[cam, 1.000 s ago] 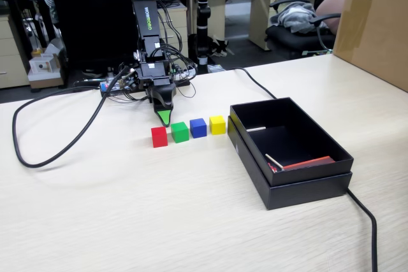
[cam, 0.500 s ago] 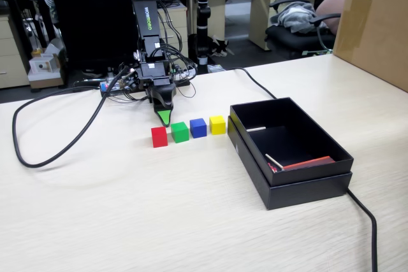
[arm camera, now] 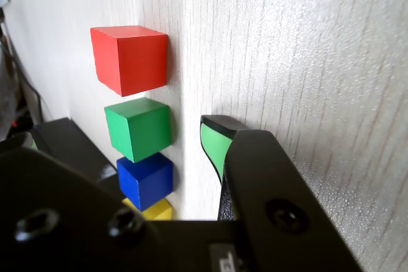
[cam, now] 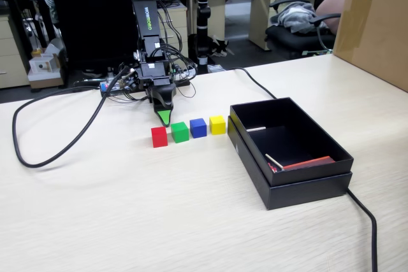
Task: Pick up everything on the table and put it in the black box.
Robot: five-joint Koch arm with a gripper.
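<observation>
Beige wood-grain tabletop: red cube, green cube, blue cube, yellow cube listed in a row, none yet in the black box (right, fixed view). Pincer poised just behind them; only one green tip is seen, so its state cannot be told. Wide opening and centring over one cube are advised, neighbours being close.

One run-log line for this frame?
gripper: behind cube row, holding nothing | cubes: red, green, blue, yellow on table | black box: no cubes

Red, green, blue, yellow cubes in row, left of black box.
</observation>
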